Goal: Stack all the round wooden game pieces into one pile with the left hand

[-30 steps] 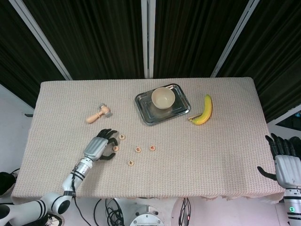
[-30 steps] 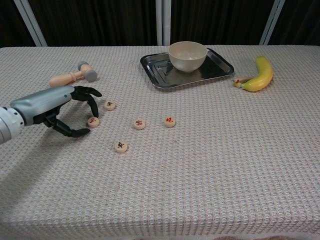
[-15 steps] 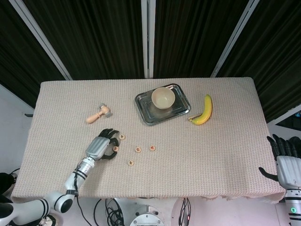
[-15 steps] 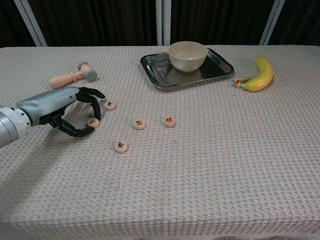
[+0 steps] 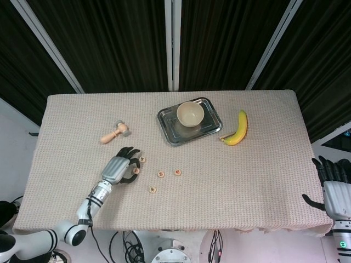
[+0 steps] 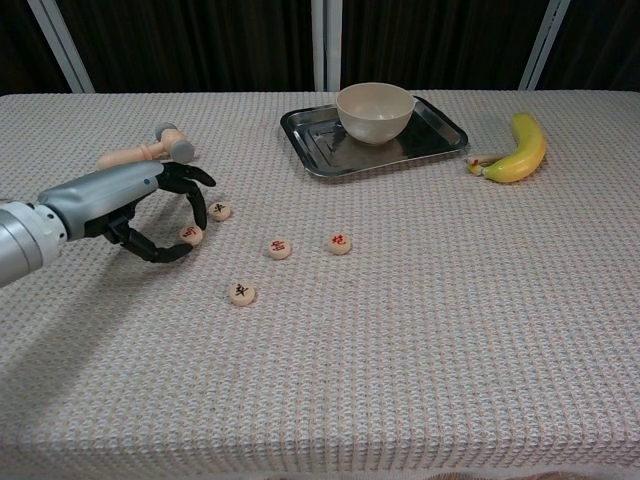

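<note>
Left hand (image 6: 150, 205), metal-shelled, dark fingers (image 6: 196, 192) pinched one round wooden disc (image 6: 191, 234), four discs at its three o'clock on woven cloth (image 6: 420, 330)

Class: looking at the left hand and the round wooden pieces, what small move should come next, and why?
Probably lift: the left hand appears to pinch one piece, so carrying it onto the neighbouring piece would start the pile.
</note>
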Motion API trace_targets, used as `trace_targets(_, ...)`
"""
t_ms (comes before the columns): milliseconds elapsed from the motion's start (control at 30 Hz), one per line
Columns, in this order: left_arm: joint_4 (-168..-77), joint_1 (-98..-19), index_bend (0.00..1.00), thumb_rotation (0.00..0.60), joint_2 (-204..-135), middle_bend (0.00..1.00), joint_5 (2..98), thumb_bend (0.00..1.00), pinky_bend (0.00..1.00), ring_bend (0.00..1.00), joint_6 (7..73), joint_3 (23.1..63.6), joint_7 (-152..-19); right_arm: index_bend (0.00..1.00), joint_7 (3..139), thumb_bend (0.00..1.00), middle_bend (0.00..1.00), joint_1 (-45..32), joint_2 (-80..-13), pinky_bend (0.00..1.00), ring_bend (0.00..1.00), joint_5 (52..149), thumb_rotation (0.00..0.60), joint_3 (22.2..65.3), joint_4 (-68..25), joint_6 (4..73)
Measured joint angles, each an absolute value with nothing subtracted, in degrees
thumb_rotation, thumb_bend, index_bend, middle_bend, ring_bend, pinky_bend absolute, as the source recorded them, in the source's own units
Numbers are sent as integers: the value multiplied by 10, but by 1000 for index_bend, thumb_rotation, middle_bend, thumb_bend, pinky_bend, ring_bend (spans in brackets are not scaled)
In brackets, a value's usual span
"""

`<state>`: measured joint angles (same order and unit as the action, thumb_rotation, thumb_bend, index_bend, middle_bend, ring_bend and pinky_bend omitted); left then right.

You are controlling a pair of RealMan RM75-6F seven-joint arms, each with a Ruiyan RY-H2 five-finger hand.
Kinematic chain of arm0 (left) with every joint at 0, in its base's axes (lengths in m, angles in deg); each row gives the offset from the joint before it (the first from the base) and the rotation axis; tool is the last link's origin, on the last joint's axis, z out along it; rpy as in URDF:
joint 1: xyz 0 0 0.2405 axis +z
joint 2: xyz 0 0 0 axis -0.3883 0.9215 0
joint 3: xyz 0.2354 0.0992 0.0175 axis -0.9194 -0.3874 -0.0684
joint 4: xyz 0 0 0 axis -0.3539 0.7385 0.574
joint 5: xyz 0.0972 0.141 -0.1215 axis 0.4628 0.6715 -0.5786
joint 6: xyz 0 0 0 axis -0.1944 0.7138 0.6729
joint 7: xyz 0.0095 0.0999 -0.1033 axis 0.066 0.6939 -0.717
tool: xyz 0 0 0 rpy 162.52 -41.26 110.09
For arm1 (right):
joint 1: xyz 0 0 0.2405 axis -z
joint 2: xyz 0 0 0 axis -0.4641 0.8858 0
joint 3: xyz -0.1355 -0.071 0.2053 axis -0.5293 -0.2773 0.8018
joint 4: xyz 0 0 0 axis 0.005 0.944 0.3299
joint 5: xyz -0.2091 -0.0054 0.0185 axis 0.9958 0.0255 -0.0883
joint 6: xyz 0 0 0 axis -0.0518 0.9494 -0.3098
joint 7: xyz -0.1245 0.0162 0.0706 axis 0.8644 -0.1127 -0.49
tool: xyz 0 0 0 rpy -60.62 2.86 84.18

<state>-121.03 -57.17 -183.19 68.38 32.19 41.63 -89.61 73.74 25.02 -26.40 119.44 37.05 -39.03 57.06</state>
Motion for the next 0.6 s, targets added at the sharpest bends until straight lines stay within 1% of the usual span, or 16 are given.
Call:
trace_targets(333,-1229,-610,493,600,-1821,107,661,347,0,0,290,449,-881,0,740,92,0,249,-265,0,0,1194,600,371,-393,570)
trace_targets(467,-1216,-625,494,600,-1830,107,644,346,0,0,274,463,-882,0,741,92,0,249,-263,0,0,1195,600,372,-396,572)
trace_targets(600,-1191,-635,494,600,-1843,107,629,346,0,0,258,467,-885,0,743,92,0,250,-262,0,0,1195,600,373,-399,574)
